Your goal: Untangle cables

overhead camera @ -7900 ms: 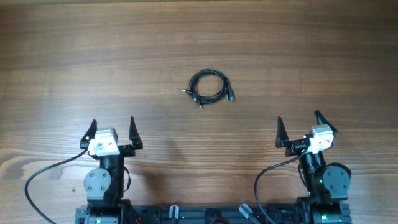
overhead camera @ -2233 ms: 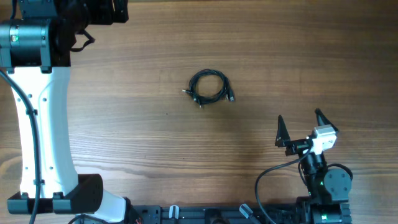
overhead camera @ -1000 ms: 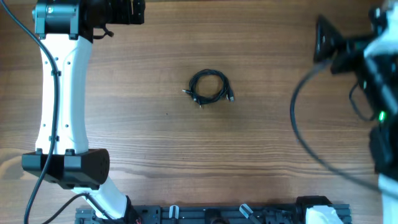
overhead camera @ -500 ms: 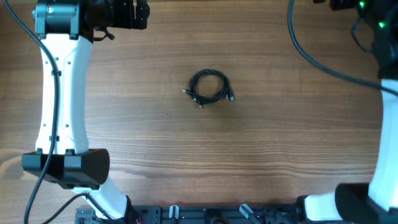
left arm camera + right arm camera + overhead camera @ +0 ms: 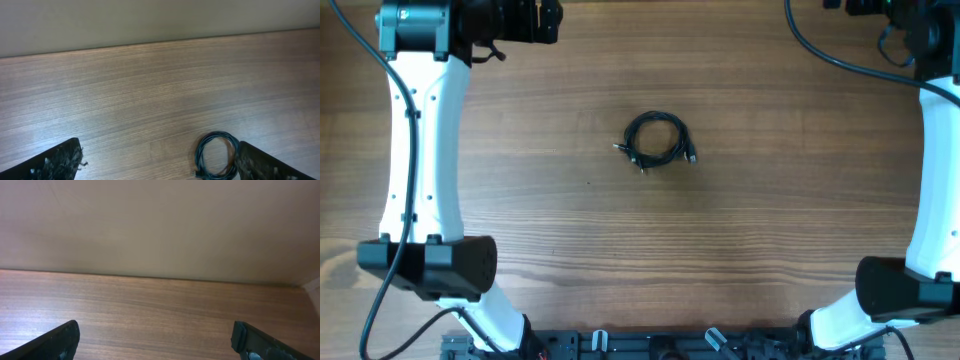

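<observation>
The cables (image 5: 657, 139) are one small coil of thin black cord with plug ends, lying flat mid-table. In the left wrist view the cables (image 5: 216, 155) show low and right of centre, close to the right finger (image 5: 265, 165). My left gripper (image 5: 160, 167) is open and empty, held high above the far left of the table (image 5: 545, 20). My right gripper (image 5: 160, 342) is also open and empty, over the far right corner. Its view shows bare wood only, no cables.
The wooden table (image 5: 650, 250) ends at a plain beige wall (image 5: 160, 225) on the far side. The white left arm (image 5: 415, 150) stretches along the left side and the white right arm (image 5: 935, 180) along the right. The arms' mounting rail (image 5: 660, 345) lines the near edge.
The right arm has risen from its rest and swung out to the far right corner. The left arm has also risen and reached out to the far left. The cables lie where they were.
</observation>
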